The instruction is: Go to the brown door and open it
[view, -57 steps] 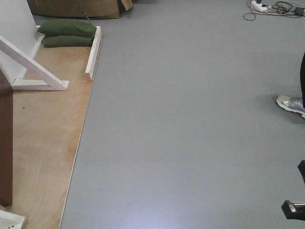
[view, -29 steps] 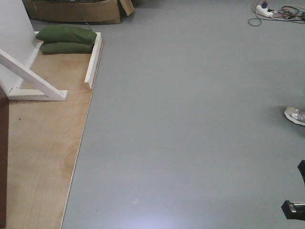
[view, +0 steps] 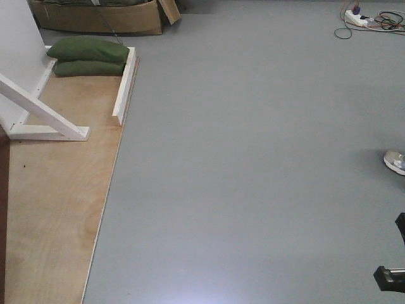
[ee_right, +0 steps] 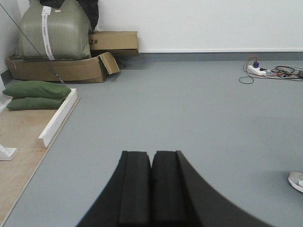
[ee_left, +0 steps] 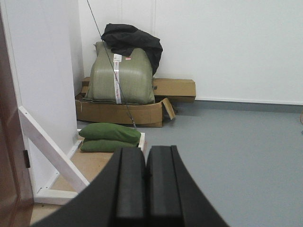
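Note:
The brown door (ee_left: 8, 156) shows as a dark brown strip at the left edge of the left wrist view. A sliver of it also shows at the lower left edge of the front view (view: 2, 221). It stands on a plywood platform (view: 57, 202) beside a white wall panel with a slanted white brace (view: 38, 107). My left gripper (ee_left: 145, 153) is shut and empty, pointing past the platform. My right gripper (ee_right: 151, 156) is shut and empty over the grey floor. Neither gripper touches the door. No door handle shows.
Two green sandbags (view: 88, 56) lie at the platform's far end by a white rail (view: 124, 85). Cardboard boxes (ee_left: 128, 111) and a green sack (ee_left: 120, 73) stand against the back wall. A power strip with cables (view: 364, 16) and a person's shoe (view: 395, 161) are at the right.
The view has shifted forward: the platform, brace and sandbags slid down, the door has nearly left the front view, and the shoe has moved toward the right edge.

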{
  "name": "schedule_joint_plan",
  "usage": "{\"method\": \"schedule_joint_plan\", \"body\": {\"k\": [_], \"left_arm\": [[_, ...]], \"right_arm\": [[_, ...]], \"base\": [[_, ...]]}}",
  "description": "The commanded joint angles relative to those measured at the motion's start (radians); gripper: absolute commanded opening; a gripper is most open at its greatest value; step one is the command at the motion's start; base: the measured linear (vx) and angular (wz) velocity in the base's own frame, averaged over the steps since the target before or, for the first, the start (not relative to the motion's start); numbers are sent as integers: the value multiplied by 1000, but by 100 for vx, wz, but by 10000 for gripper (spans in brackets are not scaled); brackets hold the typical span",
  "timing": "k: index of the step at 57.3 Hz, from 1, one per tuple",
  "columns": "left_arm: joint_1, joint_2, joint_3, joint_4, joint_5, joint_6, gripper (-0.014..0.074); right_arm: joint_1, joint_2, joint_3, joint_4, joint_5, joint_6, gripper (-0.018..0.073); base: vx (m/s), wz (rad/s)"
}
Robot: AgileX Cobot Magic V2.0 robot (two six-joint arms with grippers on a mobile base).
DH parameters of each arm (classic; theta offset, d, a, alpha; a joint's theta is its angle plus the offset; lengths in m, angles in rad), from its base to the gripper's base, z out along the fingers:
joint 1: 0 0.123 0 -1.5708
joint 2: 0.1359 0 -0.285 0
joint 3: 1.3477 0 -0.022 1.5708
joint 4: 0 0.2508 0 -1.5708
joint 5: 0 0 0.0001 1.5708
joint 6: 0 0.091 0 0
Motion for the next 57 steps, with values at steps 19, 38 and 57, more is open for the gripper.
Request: {"method": "schedule_joint_plan", "body": {"k": [19, 38, 57], "left_arm": [[0, -13, -25, -3, -82, -4, -3], [0, -13, -25, -3, -88, -2, -3], [5, 44, -130, -219, -240, -4, -3]], "right_arm": [[-1, -11, 5, -1, -81, -6, 0], [-1, -11, 5, -1, -81, -6, 0], [-1, -11, 5, -1, -81, -6, 0]], "base": [[1, 0], [0, 0], [0, 0]]}}
